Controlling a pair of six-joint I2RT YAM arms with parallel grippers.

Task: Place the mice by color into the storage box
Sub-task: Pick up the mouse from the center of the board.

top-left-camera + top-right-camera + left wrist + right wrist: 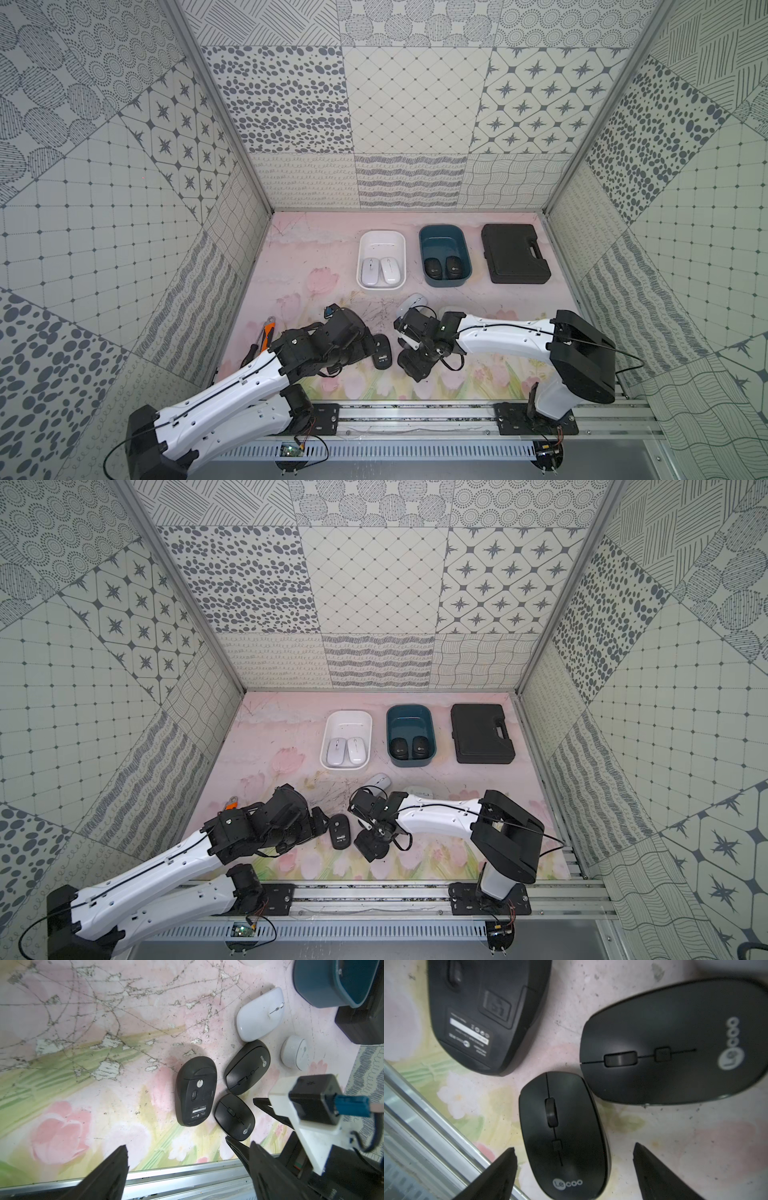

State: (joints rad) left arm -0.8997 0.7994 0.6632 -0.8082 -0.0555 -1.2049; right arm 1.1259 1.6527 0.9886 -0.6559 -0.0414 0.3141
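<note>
The white storage box (381, 239) holds two white mice (380, 271), and the teal one (444, 237) holds two black mice (443, 266). On the mat lie a white mouse (260, 1015), two black mice right way up (247, 1067) (234, 1115), and a black mouse (196, 1091) on its back. My right gripper (574, 1159) is open low over the nearer black mouse (564, 1136), one finger on each side, not touching it. My left gripper (187, 1159) is open and empty, just left of the upturned black mouse (382, 352).
A black hard case (515, 253) lies right of the teal box. A small white ribbed rounded thing (294, 1052) sits by the right arm. An orange knife (268, 328) and a screwdriver (251, 353) lie at the left wall. A metal rail (415, 411) borders the front.
</note>
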